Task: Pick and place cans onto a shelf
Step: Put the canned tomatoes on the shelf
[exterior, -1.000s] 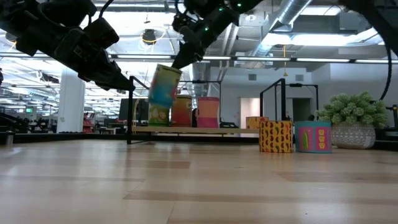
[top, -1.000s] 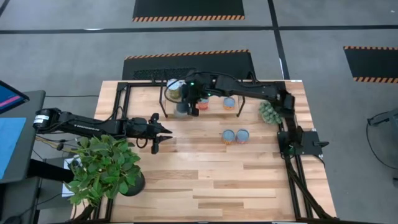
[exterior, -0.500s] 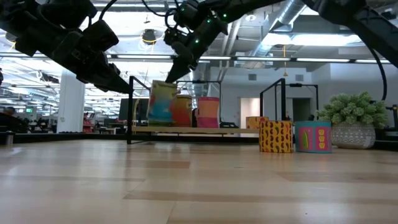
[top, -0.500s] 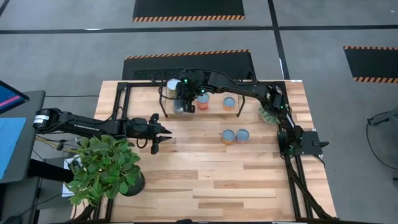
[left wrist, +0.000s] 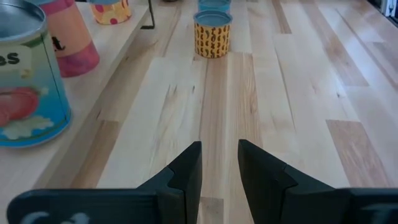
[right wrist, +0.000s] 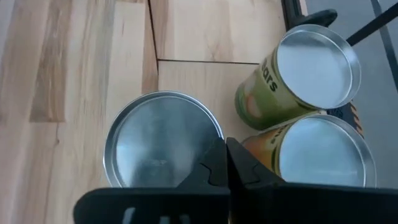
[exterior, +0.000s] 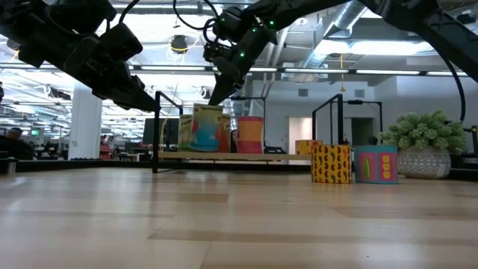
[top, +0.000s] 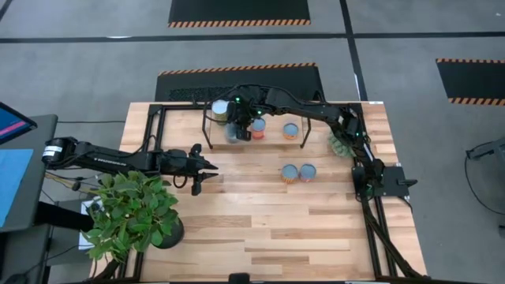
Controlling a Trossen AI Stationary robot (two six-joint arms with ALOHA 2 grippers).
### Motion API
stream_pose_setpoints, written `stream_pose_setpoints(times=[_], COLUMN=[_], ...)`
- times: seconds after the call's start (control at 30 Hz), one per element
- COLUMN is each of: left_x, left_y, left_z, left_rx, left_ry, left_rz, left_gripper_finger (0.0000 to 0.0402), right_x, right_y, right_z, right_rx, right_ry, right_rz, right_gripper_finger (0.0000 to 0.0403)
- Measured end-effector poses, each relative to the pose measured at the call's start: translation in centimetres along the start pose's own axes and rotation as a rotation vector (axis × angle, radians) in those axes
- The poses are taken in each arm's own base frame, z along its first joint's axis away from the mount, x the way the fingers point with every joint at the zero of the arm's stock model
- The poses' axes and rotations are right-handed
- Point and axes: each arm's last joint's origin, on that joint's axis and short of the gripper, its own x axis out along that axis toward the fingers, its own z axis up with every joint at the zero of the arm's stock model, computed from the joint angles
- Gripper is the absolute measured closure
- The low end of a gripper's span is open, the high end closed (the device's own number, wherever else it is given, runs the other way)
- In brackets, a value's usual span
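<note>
Right tool (right wrist: 225, 163) pinched shut, holding the rim of a can (right wrist: 163, 140) on the shelf (top: 272, 139) at twelve o'clock, left tool (left wrist: 219, 163) partly open, empty, over bare surface (top: 268, 213) toward nine o'clock

You get even, bright overhead light; table (top: 260, 213) shadows are soft. Low view is backlit by ceiling lamps (exterior: 178, 45), so the arms read as dark silhouettes. Near can (left wrist: 25, 81) in the left wrist view is blurred; silvery lid (right wrist: 163, 140) shows dull glare.

Right claw (right wrist: 226, 163) closed, arm stretched far forward-left; left claw (left wrist: 219, 163) part-open, low, level.
</note>
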Motion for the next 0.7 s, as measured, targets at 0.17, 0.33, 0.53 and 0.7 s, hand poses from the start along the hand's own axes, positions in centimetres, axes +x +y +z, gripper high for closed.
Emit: stream_pose_setpoints(times=[0.17,0.33,0.53,0.7], left_x=[0.0,0.0,0.0,0.0], left_y=[0.0,0.0,0.0,0.0], left_z=[-0.01,-0.01,-0.01,-0.02], left_rx=[0.0,0.0,0.0,0.0], left_ry=[0.001,0.001,0.001,0.002], left_rz=[0.0,0.0,0.0,0.0], left_gripper_finger=[0.0308,0.0308,0.0308,0.0308], right_x=[-0.05,-0.06,-0.06,-0.08], right_y=[-0.39,-0.55,-0.57,-0.72], right_z=[-0.47,-0.51,-0.53,-0.59], right_rx=[0.011,0.014,0.015,0.018], right_ry=[0.031,0.032,0.032,0.034], right_rz=[0.006,0.001,0.002,-0.003], right_gripper_finger=[0.0402,0.0398,0.037,0.0356])
